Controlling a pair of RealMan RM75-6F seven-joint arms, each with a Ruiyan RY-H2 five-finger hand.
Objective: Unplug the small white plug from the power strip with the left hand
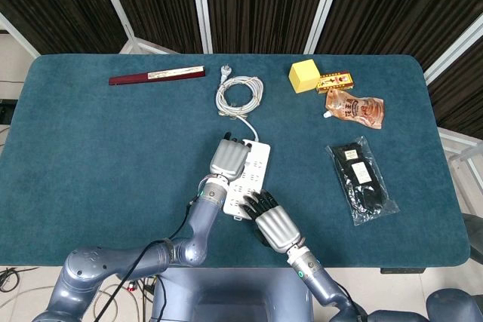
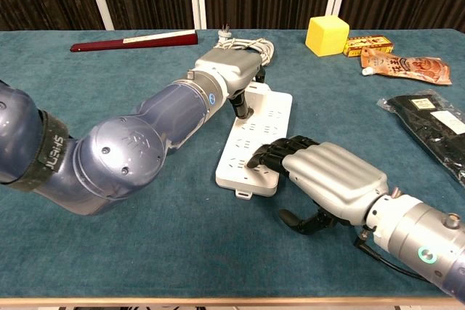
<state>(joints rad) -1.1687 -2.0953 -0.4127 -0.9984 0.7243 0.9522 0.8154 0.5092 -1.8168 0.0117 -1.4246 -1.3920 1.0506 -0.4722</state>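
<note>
Left hand (image 2: 231, 72) sits knuckles-up over the far end of the white power strip (image 2: 263, 127), fingers curled down onto the strip's top face; right hand (image 2: 330, 176) lies w/ dark fingertips (image 2: 263, 156) pressing the strip's near end, apparently pinning it to the teal table (image 1: 113, 156). The small white plug can't be seen in either view; by judgement it sits under the left palm, at the sockets nearest the cable end. Whether the left fingers have actually closed on the plug can't be told: the hand's back hides them from the head view, and the chest view shows only dark fingertips touching the strip. The right hand holds nothing; its fingers bear down on the strip, thumb tucked below the palm.

Step in hand, as judged: securing a grip on the plug, pull not yet made. Next move calls for a firm pinch on the plug body, then a straight lift away from the socket face while the right hand keeps the strip flat; a slanted pull would likely drag the strip along.

Strip's coiled white cable (image 1: 239, 96) lies just beyond it; yellow block (image 1: 303, 75), snack packets and a black pouch (image 1: 364, 179) sit well apart to the right; dark red bar (image 1: 156, 75) far left.
</note>
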